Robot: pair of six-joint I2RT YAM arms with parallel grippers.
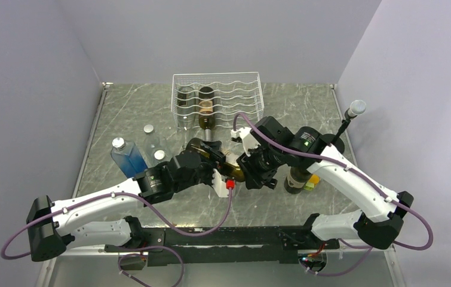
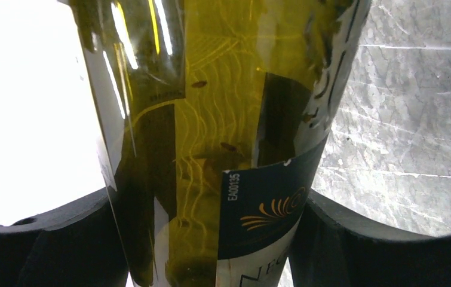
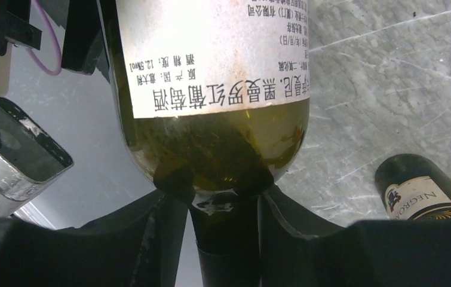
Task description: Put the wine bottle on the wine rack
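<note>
A green glass wine bottle [image 1: 218, 155] with a dark and white label is held off the table between both arms, lying roughly level, in front of the white wire wine rack [image 1: 235, 89]. My left gripper [image 1: 206, 168] is shut on the bottle's body; in the left wrist view its jaws [image 2: 211, 245] press both sides of the bottle [image 2: 211, 119]. My right gripper [image 1: 248, 171] is shut on the neck; in the right wrist view its jaws [image 3: 226, 239] clamp the dark neck below the bottle's shoulder [image 3: 211, 137]. Two bottles [image 1: 206, 110] lie in the rack's left cradles.
A dark bottle [image 1: 297, 178] stands upright beside my right arm and also shows in the right wrist view [image 3: 420, 191]. A blue-liquid bottle [image 1: 128, 156] and two clear bottles [image 1: 149, 136] stand at left. A grey-tipped post [image 1: 354, 109] stands at right. A yellow-green item [image 1: 312, 182] lies by the dark bottle.
</note>
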